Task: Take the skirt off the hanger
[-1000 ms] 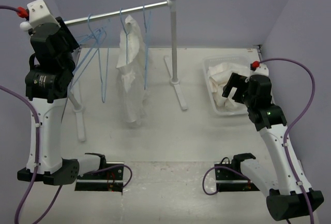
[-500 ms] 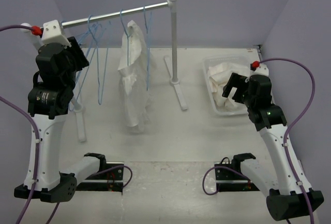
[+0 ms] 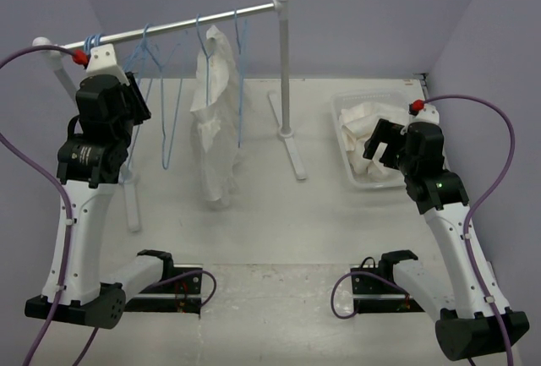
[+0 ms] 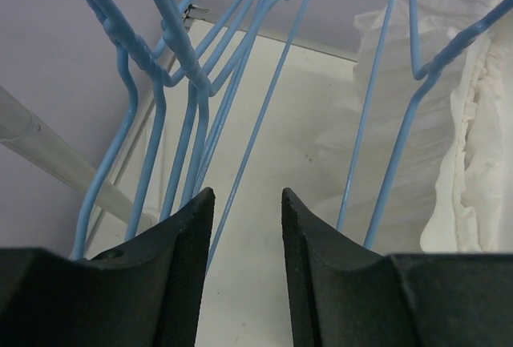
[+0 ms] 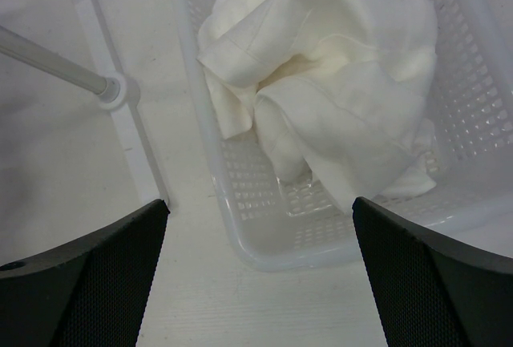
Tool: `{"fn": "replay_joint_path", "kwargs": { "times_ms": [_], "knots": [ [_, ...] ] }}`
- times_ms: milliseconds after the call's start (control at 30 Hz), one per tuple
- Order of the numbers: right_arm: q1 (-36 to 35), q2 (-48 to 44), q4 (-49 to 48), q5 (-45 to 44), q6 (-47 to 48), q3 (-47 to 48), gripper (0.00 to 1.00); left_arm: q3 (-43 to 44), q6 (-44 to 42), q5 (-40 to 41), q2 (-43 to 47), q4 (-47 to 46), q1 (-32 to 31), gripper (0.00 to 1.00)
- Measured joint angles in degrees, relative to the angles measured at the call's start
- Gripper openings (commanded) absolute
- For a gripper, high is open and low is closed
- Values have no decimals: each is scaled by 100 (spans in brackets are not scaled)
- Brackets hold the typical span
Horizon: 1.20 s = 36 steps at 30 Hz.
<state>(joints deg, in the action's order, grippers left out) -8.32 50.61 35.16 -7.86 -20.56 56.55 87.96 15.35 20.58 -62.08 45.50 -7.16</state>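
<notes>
The skirt (image 3: pixel 215 129), white ruffled cloth, hangs from a blue hanger (image 3: pixel 240 87) near the middle of the silver rail (image 3: pixel 194 21). In the left wrist view the skirt (image 4: pixel 481 139) fills the right side, with its hanger's wires (image 4: pixel 393 163) in front of it. My left gripper (image 3: pixel 135 95) is up by the empty blue hangers (image 3: pixel 165 121), left of the skirt. Its jaws (image 4: pixel 247 195) stand partly open with nothing between them, and one hanger wire (image 4: pixel 192 106) passes just beyond the left finger. My right gripper (image 3: pixel 380 142) hangs wide open (image 5: pixel 260 201) over the basket.
A clear plastic basket (image 3: pixel 372 95) at the right holds a crumpled white cloth (image 5: pixel 337 82); its near wall (image 5: pixel 240 227) lies below my right fingers. The rack's right post (image 3: pixel 283 70) and floor foot (image 5: pixel 128 139) stand between the skirt and the basket.
My left arm has come down and to the right, away from the rail's left end and toward the empty hangers. The hangers and skirt swayed slightly. The right arm has not moved.
</notes>
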Motion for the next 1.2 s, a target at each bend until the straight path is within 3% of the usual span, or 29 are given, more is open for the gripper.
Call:
{"fn": "replay_joint_path", "kwargs": {
  "times_ms": [300, 967, 1200],
  "knots": [
    [0, 2, 0, -2, 0, 0, 99, -22, -149, -542, 490, 2, 0, 49],
    [0, 2, 0, -4, 2, 0, 99, -249, -186, 328, 315, 85, 0, 45],
    [0, 57, 2, -4, 2, 0, 99, -240, -345, 199, 407, 28, 0, 51]
  ]
}}
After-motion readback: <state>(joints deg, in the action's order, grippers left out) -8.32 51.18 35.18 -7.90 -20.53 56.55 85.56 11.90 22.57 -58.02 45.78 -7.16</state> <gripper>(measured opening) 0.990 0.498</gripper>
